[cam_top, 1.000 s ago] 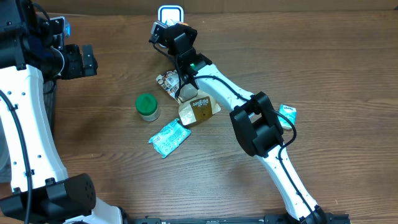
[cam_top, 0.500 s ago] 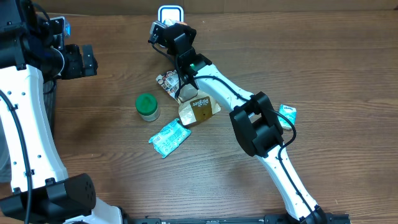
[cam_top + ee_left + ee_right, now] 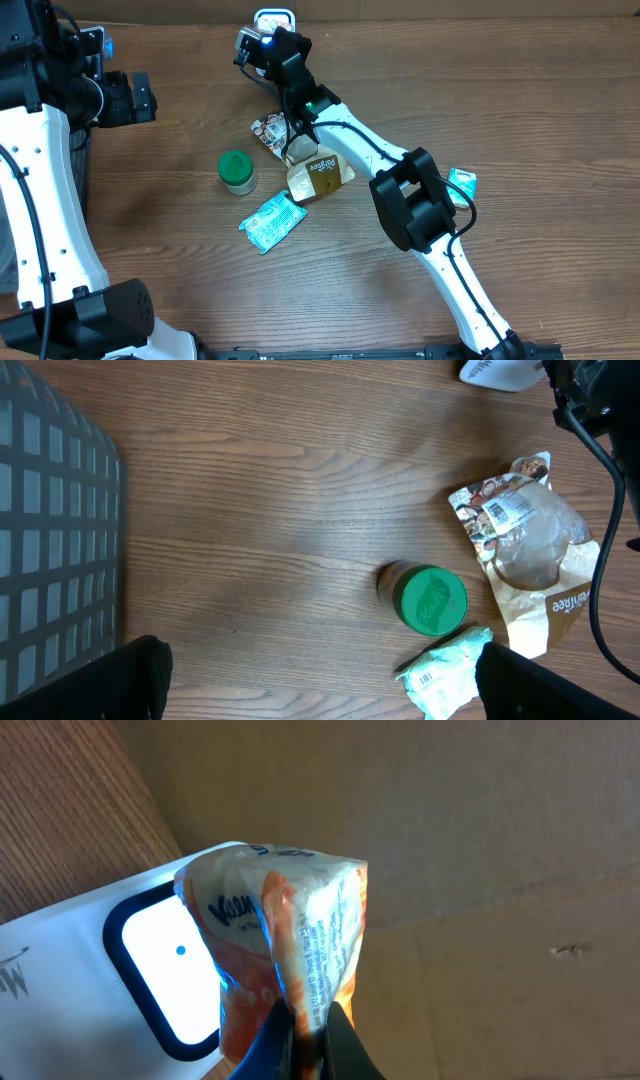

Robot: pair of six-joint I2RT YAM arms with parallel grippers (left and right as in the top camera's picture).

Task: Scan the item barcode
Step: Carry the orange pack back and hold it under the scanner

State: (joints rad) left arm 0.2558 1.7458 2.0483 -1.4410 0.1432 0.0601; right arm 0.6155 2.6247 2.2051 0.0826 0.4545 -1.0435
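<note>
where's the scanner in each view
Overhead: scanner at the top edge, near the middle.
Left wrist: scanner in the top right corner, cut off by the edge.
Right wrist: scanner at lower left, its lit window behind the packet in the right gripper.
Landmark: the wood table it sits on shows in all three.

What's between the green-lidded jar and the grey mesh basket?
Nothing; the left wrist view shows only bare wooden table between the green-lidded jar and the basket.
</note>
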